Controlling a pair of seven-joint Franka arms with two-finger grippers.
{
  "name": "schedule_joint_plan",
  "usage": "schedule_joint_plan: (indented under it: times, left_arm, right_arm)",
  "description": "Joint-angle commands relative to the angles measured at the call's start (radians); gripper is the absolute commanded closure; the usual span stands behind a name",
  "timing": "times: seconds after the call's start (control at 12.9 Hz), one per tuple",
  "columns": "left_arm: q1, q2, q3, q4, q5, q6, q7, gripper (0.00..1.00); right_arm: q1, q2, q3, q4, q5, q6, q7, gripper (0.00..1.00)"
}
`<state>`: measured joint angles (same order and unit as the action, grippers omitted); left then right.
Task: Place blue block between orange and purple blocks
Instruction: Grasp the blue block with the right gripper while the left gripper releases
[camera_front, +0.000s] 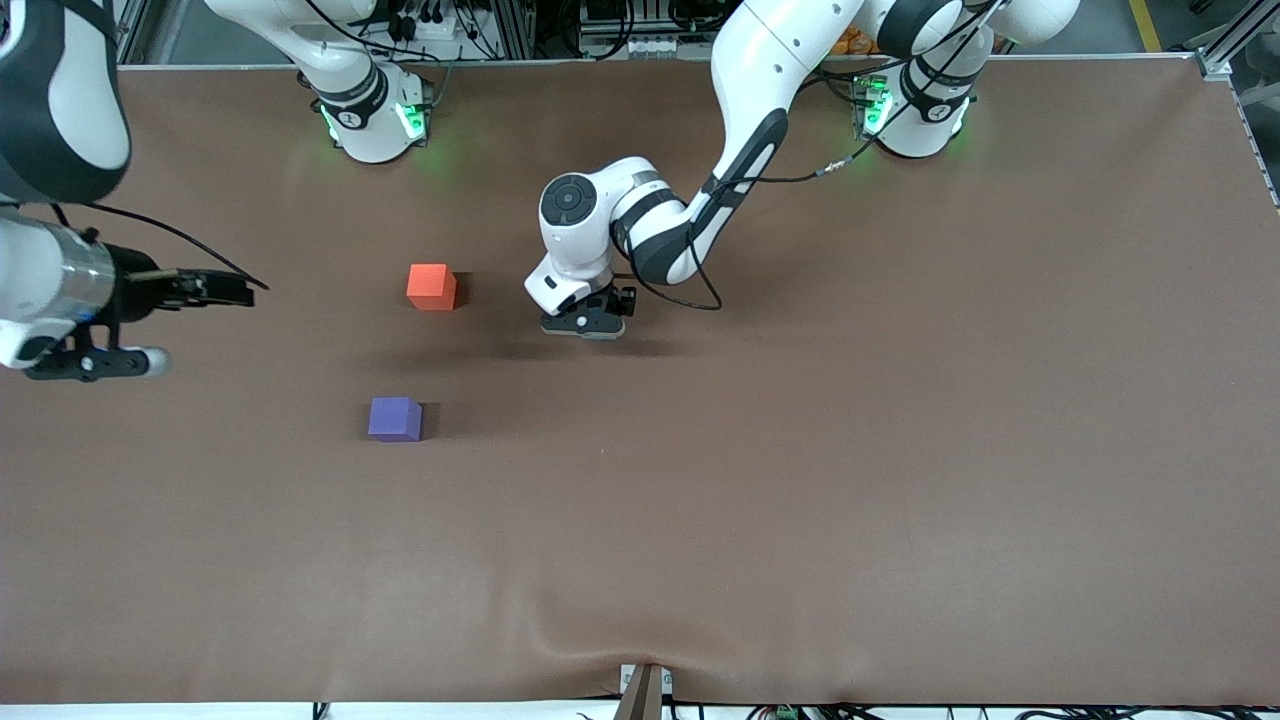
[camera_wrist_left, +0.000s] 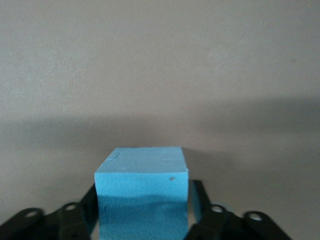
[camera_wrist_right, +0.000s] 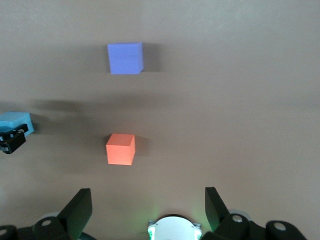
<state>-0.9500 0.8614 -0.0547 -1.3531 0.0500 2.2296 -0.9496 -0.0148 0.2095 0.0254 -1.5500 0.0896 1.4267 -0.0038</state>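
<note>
My left gripper (camera_front: 585, 322) is opening around the blue block (camera_wrist_left: 142, 175), which sits between its fingers (camera_wrist_left: 80, 210). It hangs low over the table, beside the orange block (camera_front: 432, 287) toward the left arm's end. The hand hides the blue block in the front view; the right wrist view shows it (camera_wrist_right: 17, 122). The purple block (camera_front: 395, 418) sits nearer the front camera than the orange one, with a bare gap between them. Both also show in the right wrist view, orange (camera_wrist_right: 120, 149) and purple (camera_wrist_right: 125, 58). My right gripper (camera_wrist_right: 147, 202) is open and empty, held high at the right arm's end, moving.
The brown table cover (camera_front: 800, 450) stretches wide around the blocks. The right arm's base (camera_front: 372, 115) and the left arm's base (camera_front: 915, 110) stand at the edge farthest from the front camera. The left arm's forearm and cable (camera_front: 700, 230) reach over the middle.
</note>
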Motion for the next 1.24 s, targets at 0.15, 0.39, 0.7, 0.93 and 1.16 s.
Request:
schedule_joint_plan:
  times: [0.15, 0.39, 0.7, 0.93, 1.16]
  left_arm:
    - [-0.009, -0.166, 0.056, 0.008, 0.007, -0.171, -0.006, 0.0]
    - [0.055, -0.312, 0.145, 0.008, 0.007, -0.272, 0.02, 0.0]
    - [0.239, -0.455, 0.144, -0.015, 0.008, -0.392, 0.071, 0.0]
    - [0.354, -0.58, 0.144, -0.041, 0.01, -0.531, 0.116, 0.0]
    - [0.505, -0.708, 0.144, -0.122, 0.011, -0.561, 0.25, 0.0]
  right_arm:
    - [0.047, -0.027, -0.001, -0.088, 0.033, 0.034, 0.123, 0.0]
    - [0.142, -0.055, 0.001, -0.133, 0.038, 0.049, 0.232, 0.0]
    - [0.319, -0.044, 0.001, -0.216, 0.11, 0.184, 0.39, 0.0]
    - [0.499, 0.042, 0.001, -0.263, 0.11, 0.381, 0.471, 0.0]
    - [0.622, 0.125, 0.001, -0.306, 0.111, 0.593, 0.495, 0.0]
